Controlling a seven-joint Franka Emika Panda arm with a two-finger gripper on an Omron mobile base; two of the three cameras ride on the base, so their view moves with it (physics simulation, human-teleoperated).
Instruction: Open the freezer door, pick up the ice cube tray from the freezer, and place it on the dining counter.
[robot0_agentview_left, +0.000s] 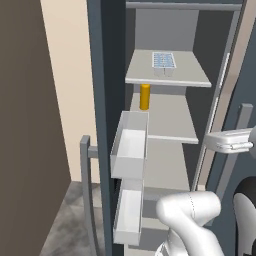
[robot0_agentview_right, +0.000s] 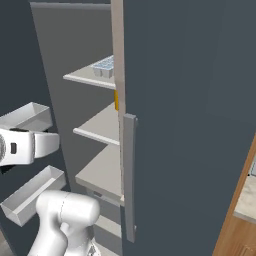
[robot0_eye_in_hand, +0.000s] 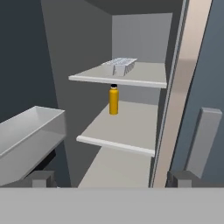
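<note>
Already the freezer door (robot0_agentview_left: 102, 125) stands swung wide, with its white bins facing into the gap, so I judge the opening step finished and the reaching step now in hand. The freezer (robot0_agentview_left: 165, 130) shows light grey shelves. The ice cube tray (robot0_agentview_left: 164, 63) lies flat on the upper shelf (robot0_agentview_left: 185, 75), toward its front edge and well apart from everything else. One shelf lower stands an orange bottle (robot0_agentview_left: 145, 96), upright, below the tray and a little to the left.

The tool (robot0_eye_in_hand: 111, 178) waits outside the compartment, high, at about the height of the upper shelf, and it looks inward and somewhat down. Its two tips are apart, fully spread, with nothing between them.

In my opinion the next move asks the arm to go forward between the door bins and the right frame (robot0_eye_in_hand: 175, 109), then come to the tray level. It should pass above the bottle and not touch it.
</note>
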